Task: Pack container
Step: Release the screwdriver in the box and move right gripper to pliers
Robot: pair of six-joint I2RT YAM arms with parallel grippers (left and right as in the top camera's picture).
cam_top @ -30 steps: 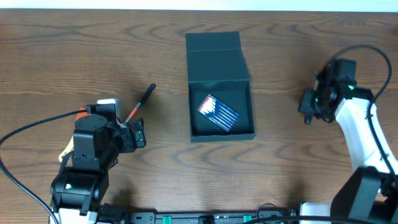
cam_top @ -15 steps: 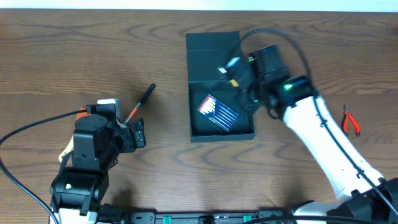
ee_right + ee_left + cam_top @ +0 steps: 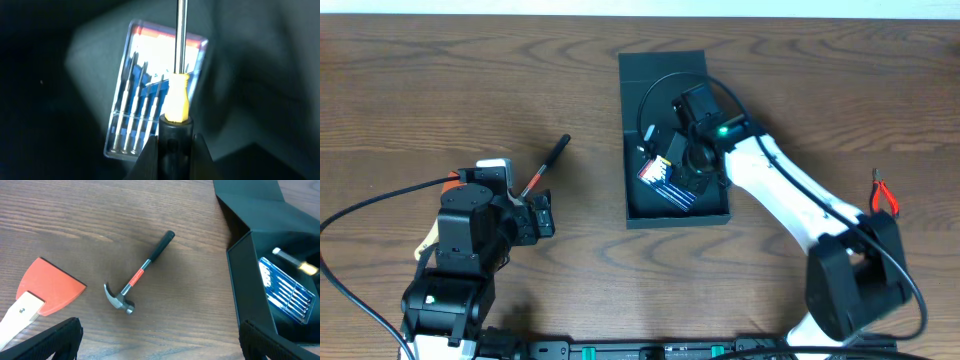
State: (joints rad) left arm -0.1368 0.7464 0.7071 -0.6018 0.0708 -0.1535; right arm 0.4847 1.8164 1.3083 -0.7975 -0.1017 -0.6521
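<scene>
Dark teal container point(image 3: 626, 170) lies open mid-table, lid flap back, with the right arm over it.
Left gripper point(image 3: 160, 347) spread wide, empty, near a hammer point(image 3: 142, 272), well apart from the box. Right gripper point(image 3: 175, 147) clenched on a yellow-handled screwdriver point(image 3: 176, 100) just above the clear case point(image 3: 132, 120) inside, shaft roughly along its length.

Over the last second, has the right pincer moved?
Yes. The right pincer swung leftward from well right of the container to above its open interior, holding a screwdriver.
</scene>
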